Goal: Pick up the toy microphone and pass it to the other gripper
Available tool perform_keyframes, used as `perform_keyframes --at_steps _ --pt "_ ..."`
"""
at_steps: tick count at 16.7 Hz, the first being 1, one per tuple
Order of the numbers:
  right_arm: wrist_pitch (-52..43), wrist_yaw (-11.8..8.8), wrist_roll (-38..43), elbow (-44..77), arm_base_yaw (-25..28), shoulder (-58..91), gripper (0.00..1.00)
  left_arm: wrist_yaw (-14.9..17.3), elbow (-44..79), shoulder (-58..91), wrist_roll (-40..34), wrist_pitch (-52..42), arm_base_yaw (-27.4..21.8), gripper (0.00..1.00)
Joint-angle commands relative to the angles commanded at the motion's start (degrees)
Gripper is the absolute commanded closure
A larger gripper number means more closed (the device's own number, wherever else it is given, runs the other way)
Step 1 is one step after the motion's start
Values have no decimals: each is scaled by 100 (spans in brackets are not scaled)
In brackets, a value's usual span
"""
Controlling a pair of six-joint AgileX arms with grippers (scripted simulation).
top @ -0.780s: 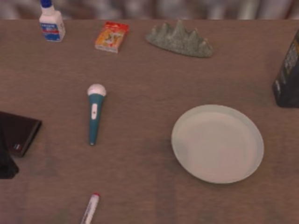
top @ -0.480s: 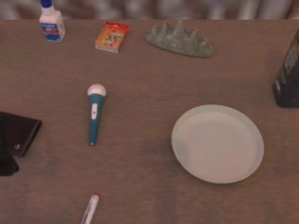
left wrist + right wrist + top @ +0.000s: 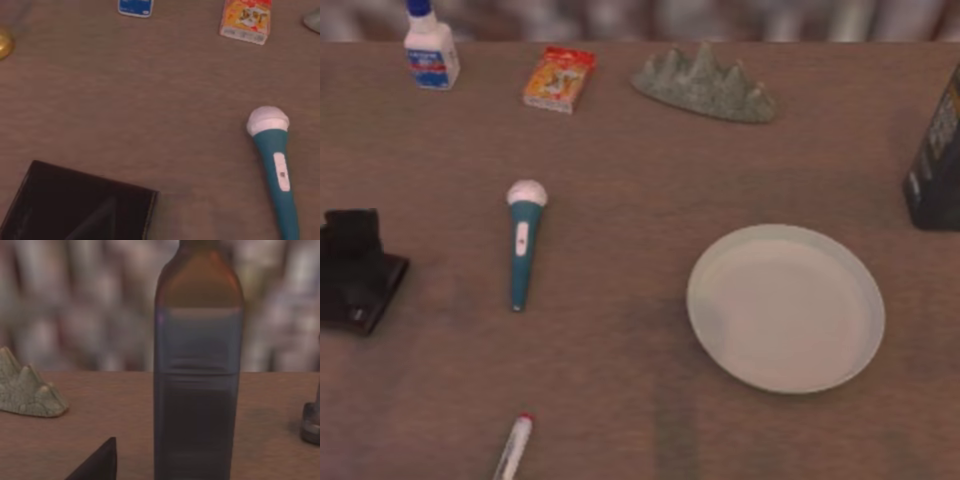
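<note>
The toy microphone (image 3: 524,243) lies flat on the table (image 3: 640,150), left of the white plate (image 3: 785,307). The left gripper (image 3: 350,245) hovers over a black box (image 3: 360,285) at the left edge, well apart from it; I cannot tell how its fingers stand.

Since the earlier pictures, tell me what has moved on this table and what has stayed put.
Only the left arm changed: its black hand has come up along the table's left edge, from low beside the black box to above it, towards the toy microphone. Nothing was gripped or released. The microphone, white plate, marker, glue bottle and orange carton lie as before.
</note>
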Motion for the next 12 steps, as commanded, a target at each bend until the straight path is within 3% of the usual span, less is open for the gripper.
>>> perform_keyframes --at_steps 6,12 --pt "0 0 0 0 0 0 0 -63 2409 3769 -619 -1790 -689 0" --pt "0 0 0 0 0 0 0 -90 4400 6333 -1117 -3066 -1231 0"
